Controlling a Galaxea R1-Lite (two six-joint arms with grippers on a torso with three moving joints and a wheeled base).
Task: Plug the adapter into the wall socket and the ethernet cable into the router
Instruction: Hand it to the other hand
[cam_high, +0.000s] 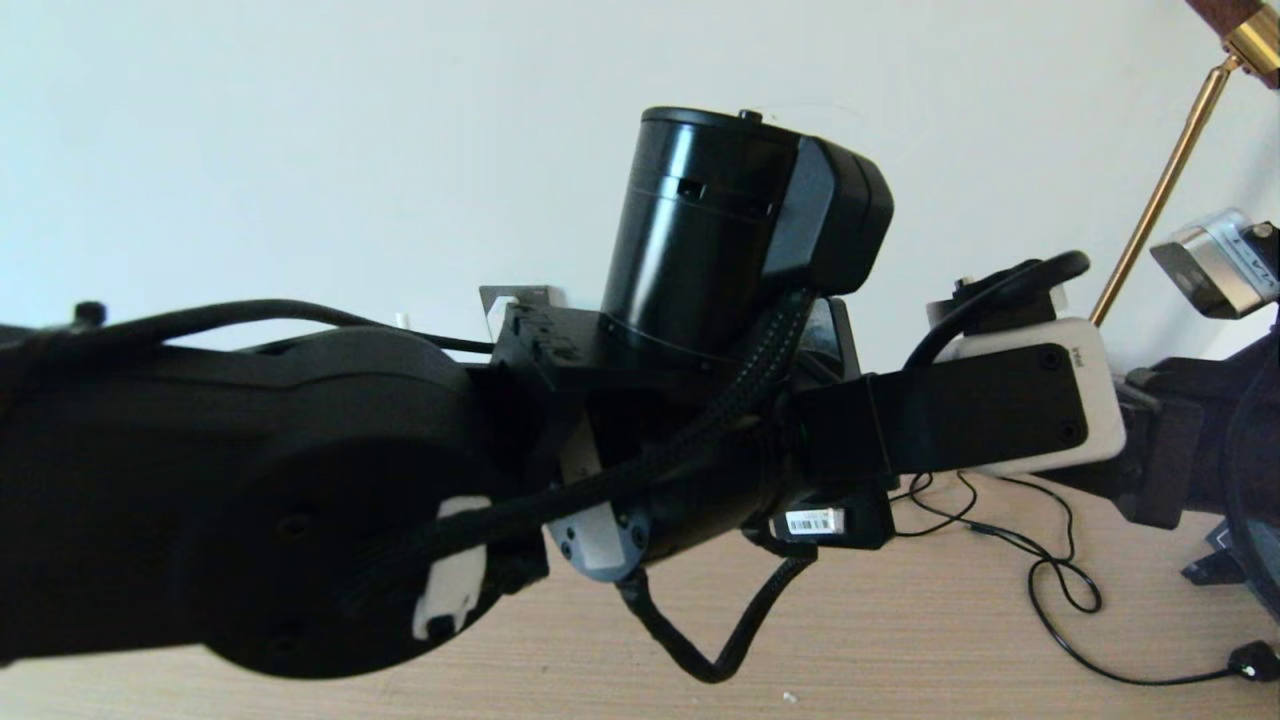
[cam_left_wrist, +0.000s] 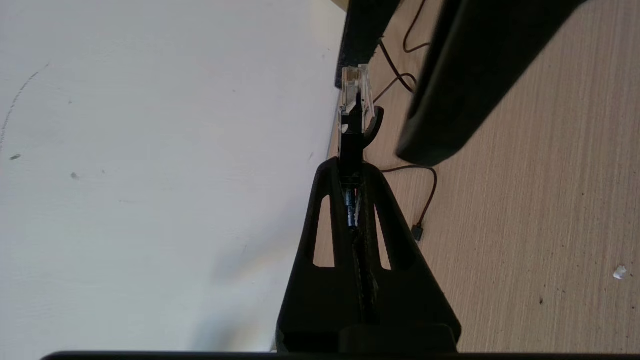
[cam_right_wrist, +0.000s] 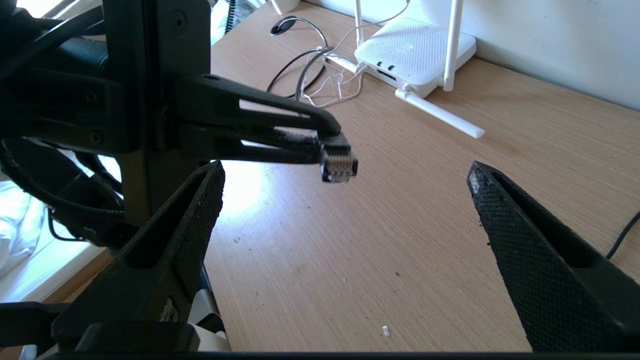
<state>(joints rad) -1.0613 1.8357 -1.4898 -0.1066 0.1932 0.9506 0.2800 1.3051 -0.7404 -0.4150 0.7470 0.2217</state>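
Note:
My left gripper (cam_left_wrist: 352, 167) is shut on the ethernet cable's black-sleeved plug (cam_left_wrist: 355, 92), and the clear tip sticks out past the fingertips. In the right wrist view the same plug (cam_right_wrist: 339, 164) hangs above the wooden table (cam_right_wrist: 350, 260), with its contacts facing that camera. My right gripper (cam_right_wrist: 346, 192) stands open and holds nothing, its fingers (cam_right_wrist: 505, 215) wide on either side of the plug. The white router (cam_right_wrist: 415, 50) sits at the far wall with upright antennas; one antenna (cam_right_wrist: 440, 112) lies flat. A thin white cord (cam_right_wrist: 345, 75) reaches the router. The adapter is partly in view. The left arm hides part of the wall socket.
The left arm (cam_high: 300, 480) fills most of the head view. Thin black cables (cam_high: 1050, 570) with a small plug (cam_high: 1255, 660) lie on the table at the right. A brass lamp stem (cam_high: 1160, 190) rises at the back right. More dark cables (cam_right_wrist: 300, 75) coil beside the router.

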